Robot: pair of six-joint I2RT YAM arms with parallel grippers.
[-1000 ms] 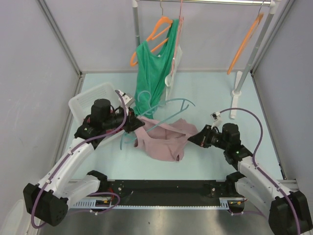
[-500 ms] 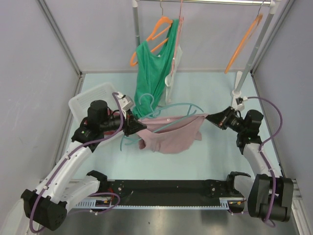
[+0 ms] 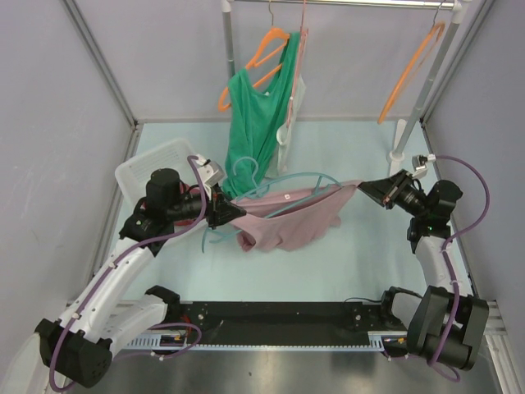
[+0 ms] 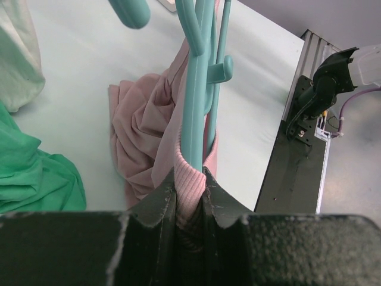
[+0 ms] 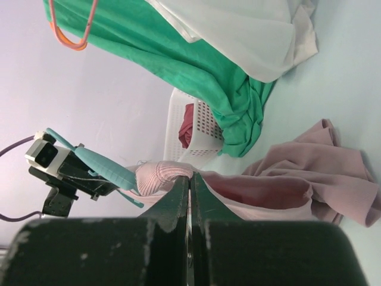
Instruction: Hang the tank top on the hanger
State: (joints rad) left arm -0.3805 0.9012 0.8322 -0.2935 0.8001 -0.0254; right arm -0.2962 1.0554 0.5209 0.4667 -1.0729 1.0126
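Note:
The pink-mauve tank top hangs stretched between my two grippers, its lower part sagging onto the table. My left gripper is shut on its ribbed edge together with the teal hanger. In the left wrist view the hanger runs up from the left gripper, with pink fabric around it. My right gripper is shut on the opposite ribbed edge and holds it above the table. In the right wrist view the right gripper pinches the taut top, and the hanger shows at far left.
A green tank top hangs on an orange hanger from the rack at the back. Another orange hanger hangs at right beside the rack post. A white basket at left holds a dark red cloth.
My right gripper has moved right and back with the tank top's edge, drawing the top out taut from a crumpled heap. My left gripper has barely moved.

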